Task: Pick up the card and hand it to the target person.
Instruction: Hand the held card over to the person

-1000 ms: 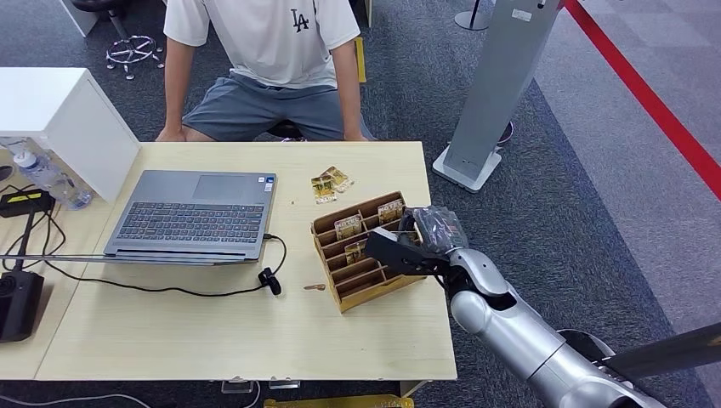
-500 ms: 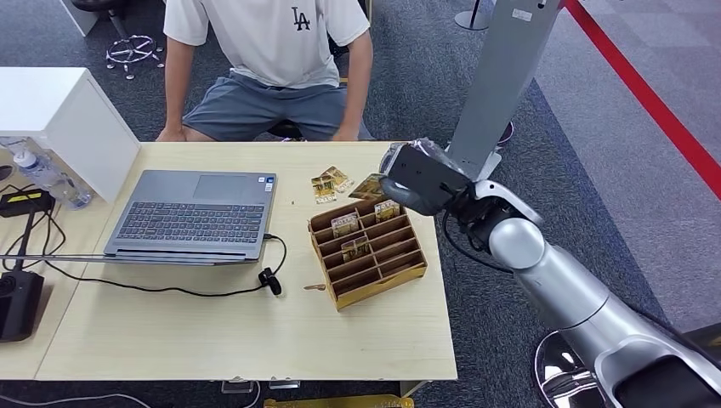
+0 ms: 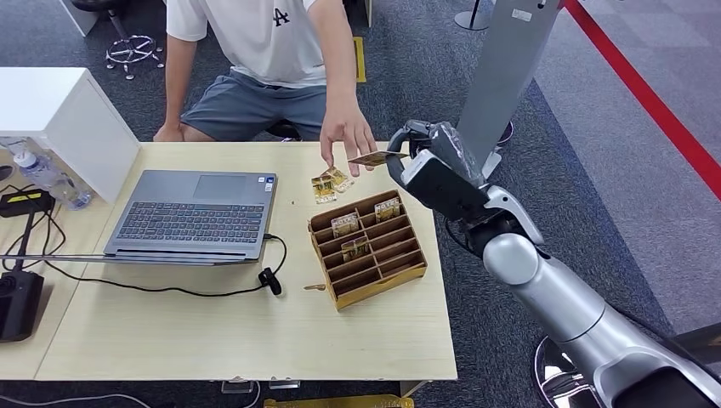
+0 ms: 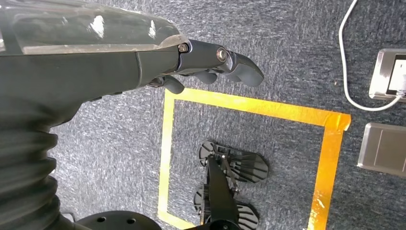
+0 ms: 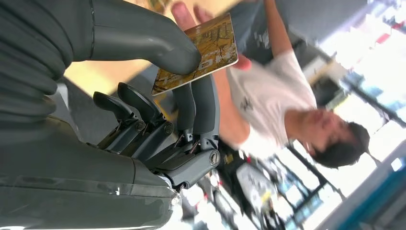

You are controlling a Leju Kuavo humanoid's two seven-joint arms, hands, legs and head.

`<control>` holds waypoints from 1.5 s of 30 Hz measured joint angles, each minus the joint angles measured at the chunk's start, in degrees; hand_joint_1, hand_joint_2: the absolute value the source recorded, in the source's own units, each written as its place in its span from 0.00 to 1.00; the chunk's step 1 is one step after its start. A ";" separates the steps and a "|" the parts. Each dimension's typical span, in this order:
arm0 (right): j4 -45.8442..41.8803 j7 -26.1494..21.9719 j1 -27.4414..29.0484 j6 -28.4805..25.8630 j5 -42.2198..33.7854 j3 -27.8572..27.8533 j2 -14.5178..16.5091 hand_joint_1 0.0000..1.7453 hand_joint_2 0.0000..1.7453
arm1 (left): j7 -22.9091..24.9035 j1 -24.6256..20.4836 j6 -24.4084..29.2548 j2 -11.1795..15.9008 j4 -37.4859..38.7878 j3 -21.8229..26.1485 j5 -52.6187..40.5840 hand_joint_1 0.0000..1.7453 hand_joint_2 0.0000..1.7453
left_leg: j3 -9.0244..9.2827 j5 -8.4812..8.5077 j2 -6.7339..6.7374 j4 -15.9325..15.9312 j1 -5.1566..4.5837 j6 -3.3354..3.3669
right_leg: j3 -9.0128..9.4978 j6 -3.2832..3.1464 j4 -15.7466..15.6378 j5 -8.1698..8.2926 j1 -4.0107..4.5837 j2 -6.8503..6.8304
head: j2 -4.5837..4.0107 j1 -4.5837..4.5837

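Gold-patterned and flat, the card [image 3: 367,159] is held out above the far edge of the worktop [image 3: 212,331], pinched by the right hand [image 3: 429,166]. In the right wrist view the thick grey thumb [image 5: 143,40] presses on the card's printed face [image 5: 201,52] while two darker fingers [image 5: 201,110] back it from the other side; the remaining fingers curl loosely apart from it. The card's free end points toward the person [image 3: 272,51] sitting across the worktop, whose own hand [image 3: 344,140] reaches down with its fingertips at the card's far edge, touching or nearly touching it; whether they already grip it cannot be told. Just below the exchange lie a few loose cards [image 3: 330,184] on the wood, and nearer the robot stands a wooden card rack [image 3: 367,248] with several cards upright in its slots. A grey laptop [image 3: 194,215] sits open to the side of the rack, a black cable [image 3: 170,287] trailing in front of it. The left hand [image 4: 210,60] hangs over grey carpet marked with yellow tape [image 4: 258,108], holding nothing, its fingers slightly bent and held close together.
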 joint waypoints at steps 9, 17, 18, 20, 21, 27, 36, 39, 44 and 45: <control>1.62 -6.34 6.82 -18.88 17.89 -0.03 4.80 0.99 1.00 | -0.21 -0.33 0.64 -0.90 0.00 -0.05 0.02 0.00 1.00 | 0.00 0.00 0.00 -0.01 0.01 0.00 | -0.01 0.00 0.00 -0.01 0.01 -0.01 | 0.00 -0.11; 4.35 -9.44 11.00 -23.88 19.61 -0.21 7.75 0.99 1.00 | 0.16 -0.88 1.02 -1.13 0.00 -0.87 -0.06 0.00 1.00 | -0.01 0.00 0.00 0.00 0.01 0.00 | -0.01 0.00 0.00 -0.01 0.01 0.00 | 0.00 0.01; 4.73 -9.66 11.26 -24.06 19.40 -0.21 8.02 0.79 1.00 | 0.17 -0.88 1.03 -1.14 0.00 -0.94 -0.06 0.00 1.00 | -0.01 0.00 0.01 0.00 0.01 0.00 | -0.01 0.00 0.00 -0.01 0.01 0.00 | 0.00 0.01; 5.62 -10.08 11.99 -24.23 18.61 -0.21 8.59 0.40 1.00 | 0.18 -0.89 1.07 -1.14 0.00 -1.14 -0.06 0.00 1.00 | -0.01 0.00 0.01 0.00 0.01 0.00 | -0.02 0.00 0.00 -0.01 0.01 0.00 | 0.00 -0.01; 6.04 -10.32 12.47 -24.23 18.08 -0.21 8.91 0.20 1.00 | 0.18 -0.87 1.09 -1.14 0.00 -1.24 -0.06 0.00 1.00 | -0.01 0.00 0.00 -0.01 0.01 0.00 | -0.02 0.00 0.00 -0.01 0.01 0.00 | 0.00 -0.03; 7.63 -12.12 14.73 -24.25 15.53 -0.25 10.09 0.19 1.00 | -0.06 -0.64 1.40 -1.14 0.00 -1.42 -0.01 0.00 0.75 | -0.01 0.00 0.00 -0.01 0.01 0.00 | -0.01 -0.01 0.00 -0.01 0.01 0.00 | 0.00 -0.04; 8.50 -12.64 17.02 -24.30 15.78 -1.43 10.98 0.00 1.00 | -0.43 -0.45 1.52 -1.14 0.00 -1.42 0.61 0.00 0.00 | 0.00 0.00 0.00 0.00 0.01 0.00 | -0.01 0.00 0.00 -0.01 0.00 0.00 | 0.00 -0.01; 8.42 -12.56 17.63 -24.23 14.83 -1.96 11.09 0.00 1.00 | -0.44 -0.38 1.59 -1.14 0.00 -1.42 0.96 0.00 0.00 | 0.00 0.00 0.01 0.00 0.01 0.00 | -0.02 0.00 0.00 -0.01 0.01 0.00 | 0.00 -0.03; 7.28 -13.02 18.97 -21.63 4.18 -3.19 11.00 0.00 1.00 | -0.49 -0.11 1.87 -1.14 0.00 -1.42 1.52 0.00 0.00 | 0.01 0.00 0.02 0.00 0.01 0.00 | -0.02 0.00 0.00 -0.01 0.01 0.01 | 0.00 -0.03; 6.97 -13.19 19.27 -20.82 1.99 -3.38 10.94 0.00 1.00 | -0.49 -0.08 1.95 -1.14 0.00 -1.42 1.67 0.00 0.00 | 0.01 0.00 0.02 0.00 0.01 0.00 | -0.02 0.00 -0.01 -0.01 0.01 0.01 | 0.00 -0.02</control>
